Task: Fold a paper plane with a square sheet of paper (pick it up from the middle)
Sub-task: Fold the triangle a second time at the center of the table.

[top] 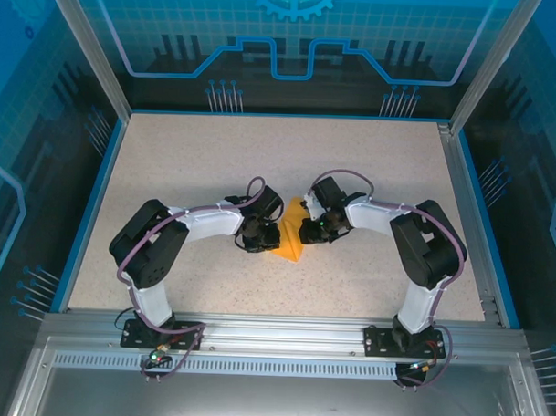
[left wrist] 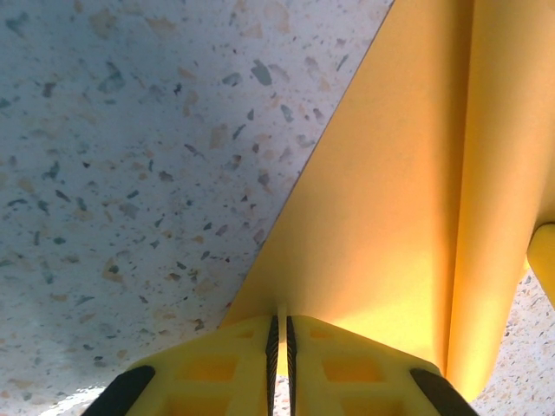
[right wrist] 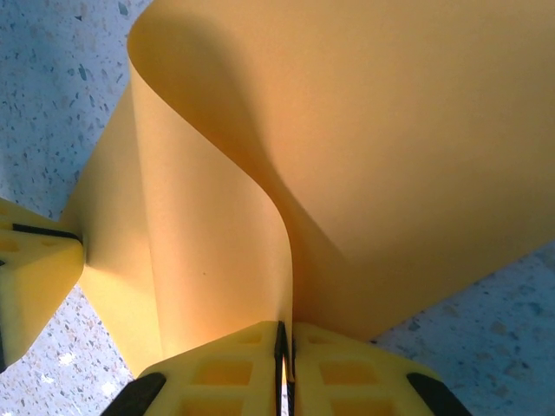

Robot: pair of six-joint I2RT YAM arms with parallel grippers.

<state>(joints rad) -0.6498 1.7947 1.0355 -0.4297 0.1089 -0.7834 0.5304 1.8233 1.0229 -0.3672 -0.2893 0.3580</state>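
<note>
Risk first: left fingers (left wrist: 272, 347) are slightly open over the square sheet of paper (left wrist: 390, 217). We judge it could slip out if either arm tugs. Further right the paper bows into a loose curl, so pressing down now could set a crooked crease. Right fingers (right wrist: 281, 347) are slightly open at the sheet's edge too. The sheet sits mid-tabletop (top: 216, 151), between both sets of fingers, the curl rising just ahead of the right ones. We can't tell how much of it rests flat.
</note>
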